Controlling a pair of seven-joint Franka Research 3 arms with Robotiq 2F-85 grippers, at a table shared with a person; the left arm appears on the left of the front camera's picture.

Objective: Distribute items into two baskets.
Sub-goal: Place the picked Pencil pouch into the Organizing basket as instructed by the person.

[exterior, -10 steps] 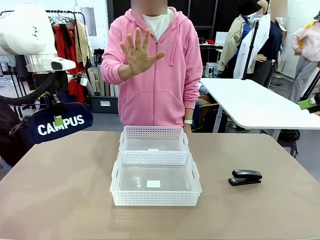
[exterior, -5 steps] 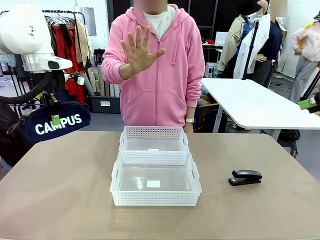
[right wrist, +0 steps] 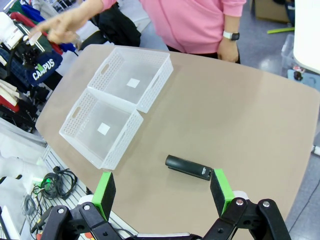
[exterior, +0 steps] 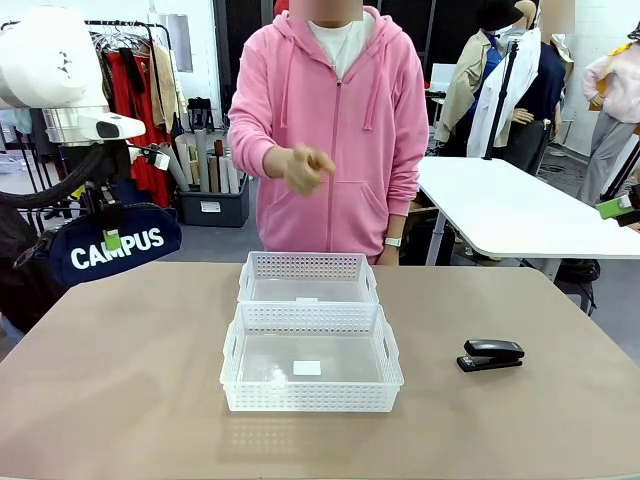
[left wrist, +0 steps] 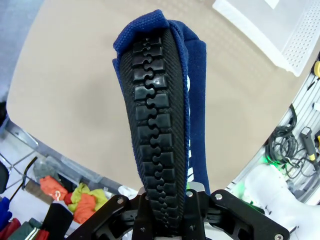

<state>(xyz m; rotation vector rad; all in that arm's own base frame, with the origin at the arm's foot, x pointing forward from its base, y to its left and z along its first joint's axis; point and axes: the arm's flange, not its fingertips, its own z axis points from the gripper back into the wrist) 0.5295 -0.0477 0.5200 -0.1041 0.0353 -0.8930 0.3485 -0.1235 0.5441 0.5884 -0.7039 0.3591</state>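
Table (exterior: pixel 120 380): is carrying two baskets in the middle and a stapler to the right of them.
Larger basket (exterior: pixel 312 400): is sitting nearest the robot's side, its long wall facing the camera; nothing is lying in it but a small white label on the clear bottom.
Stapler (exterior: pixel 490 355): is lying flat on the table to the right of the larger basket, well apart from it and outside both baskets.
Smaller basket (exterior: pixel 305 265): is standing just behind the larger one, the two walls touching or nearly so.
Left arm: is coming in from the left, raised above table height, with its wrist pointing down.
Left gripper (exterior: pixel 116 238): is pinching its fingers tight on the pouch's zip edge.
Pouch (exterior: pixel 115 250): is hanging in the air at the table's far left, off to the side of both baskets, its white lettering facing the camera; in the left wrist view its black zip is running straight away from the fingers.
Right gripper (right wrist: pixel 162 192): is hovering high at the right with its fingers spread wide and nothing between them, looking down on the stapler.
Person's hand (exterior: pixel 305 168): is raised at chest height in front of the pink hoodie, blurred; in the right wrist view it is reaching toward the pouch's side.
Person's other hand (exterior: pixel 385 255): is hanging low by the table's far edge, a watch on the wrist.
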